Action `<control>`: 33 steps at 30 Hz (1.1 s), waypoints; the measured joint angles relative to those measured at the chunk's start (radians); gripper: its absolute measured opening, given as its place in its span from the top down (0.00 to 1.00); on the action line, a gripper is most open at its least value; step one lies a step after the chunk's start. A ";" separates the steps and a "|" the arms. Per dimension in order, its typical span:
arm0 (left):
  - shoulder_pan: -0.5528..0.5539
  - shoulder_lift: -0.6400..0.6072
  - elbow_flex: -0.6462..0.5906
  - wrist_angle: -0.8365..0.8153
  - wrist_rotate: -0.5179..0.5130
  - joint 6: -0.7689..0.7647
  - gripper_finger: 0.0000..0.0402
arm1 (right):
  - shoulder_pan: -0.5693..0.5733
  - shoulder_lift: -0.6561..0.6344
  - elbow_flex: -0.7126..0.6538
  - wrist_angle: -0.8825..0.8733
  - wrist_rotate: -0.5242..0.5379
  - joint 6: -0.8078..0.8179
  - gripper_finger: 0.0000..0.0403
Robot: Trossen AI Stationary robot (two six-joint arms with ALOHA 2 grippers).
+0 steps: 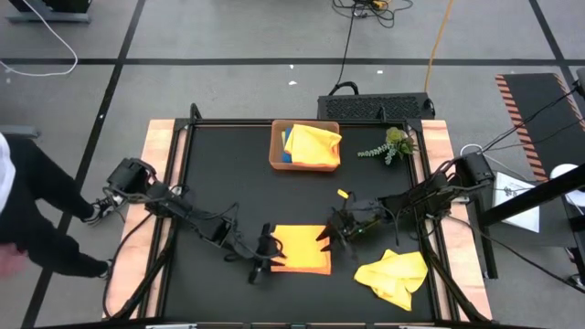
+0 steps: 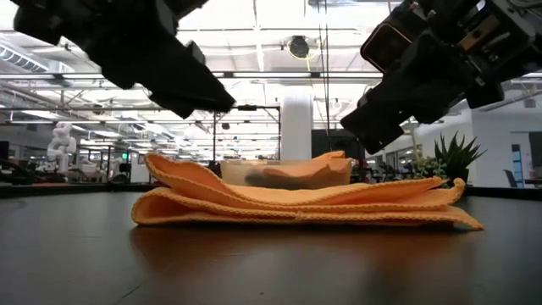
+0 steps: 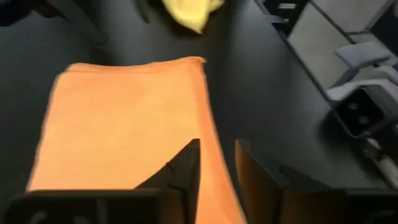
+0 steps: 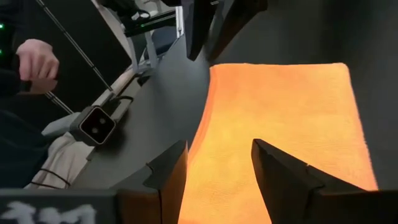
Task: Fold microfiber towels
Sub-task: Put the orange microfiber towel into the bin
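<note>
An orange microfiber towel (image 1: 302, 249) lies folded flat near the table's front middle; the low view shows its stacked layers (image 2: 296, 203). My left gripper (image 1: 267, 251) hovers at the towel's left edge, open by a narrow gap, with the towel's edge (image 3: 214, 155) showing below that gap. My right gripper (image 1: 327, 236) hovers at the towel's far right corner, open wide over the orange cloth (image 4: 280, 106). In the low view both grippers stand clear above the towel. A crumpled yellow towel (image 1: 393, 274) lies at the front right.
A brown tray (image 1: 277, 155) at the far middle holds a yellow towel (image 1: 313, 142) over a blue one. A green plant sprig (image 1: 393, 144) lies to the tray's right. A small yellow scrap (image 1: 343, 193) lies mid-table. A person (image 1: 27, 210) stands by the table's left side.
</note>
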 joint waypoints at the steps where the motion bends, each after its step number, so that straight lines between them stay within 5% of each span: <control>1: 0.007 0.000 0.000 -0.001 -0.001 -0.003 0.71 | -0.002 0.000 0.000 -0.002 0.000 -0.002 0.56; 10: 0.078 -0.017 0.000 -0.024 -0.031 -0.047 0.44 | -0.026 0.000 0.000 -0.050 0.002 0.038 0.56; 14: 0.124 -0.067 0.001 -0.015 -0.030 -0.170 0.42 | -0.083 0.001 0.000 -0.091 0.008 0.097 0.56; 23: 0.189 -0.120 0.000 -0.280 -0.055 -0.216 0.42 | -0.142 0.001 0.000 -0.111 0.003 0.062 0.56; 33: 0.266 -0.103 -0.001 -0.346 0.002 -0.223 0.42 | -0.163 0.001 0.000 -0.179 0.001 0.019 0.56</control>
